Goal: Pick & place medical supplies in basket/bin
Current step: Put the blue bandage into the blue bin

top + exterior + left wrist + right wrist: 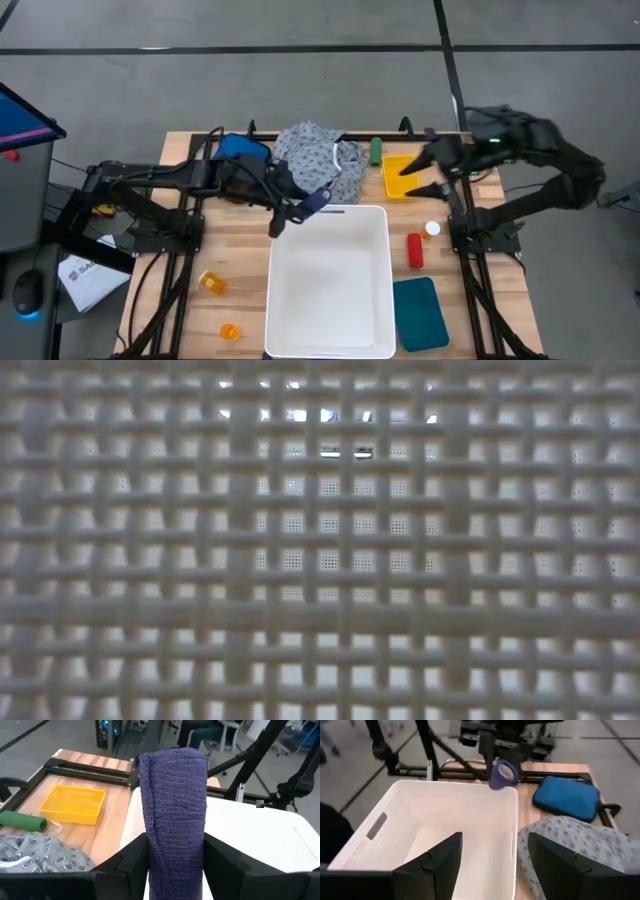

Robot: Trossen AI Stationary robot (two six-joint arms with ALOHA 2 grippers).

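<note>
The left gripper [300,208] is clenching a purple roll of ribbed bandage fabric [174,810] between its two dark fingers [131,865], which are standing partly apart with the roll filling the gap between them. In the left wrist view the roll's long axis is running straight out from the fingers, its free end pointing away from the wrist; in the high view it is slanting from the fingertips toward the far rim of the white plastic basket [375,300], hanging just over that rim. The right wrist view is showing the roll's hollow end [502,774] facing across the basket.

Just beside the left gripper, on the far side of the wooden table [240,270], the grey-white patterned fabric garment [322,160] is lying crumpled, touching the basket's far edge, with a blue pouch [240,148] next to it. A green cylinder [376,151] is lying beyond the garment, its long axis running from the far edge toward the near edge, beside a small yellow mesh tray [396,184].

The right gripper [428,172] is hovering over that yellow tray with its fingers spread and nothing between them. Near the right arm's base are lying a red cylinder [414,250], a small white-capped bottle [431,229] and a teal pad [419,312]. Two orange pill bottles [212,282] are resting on the table to the left of the basket
</note>
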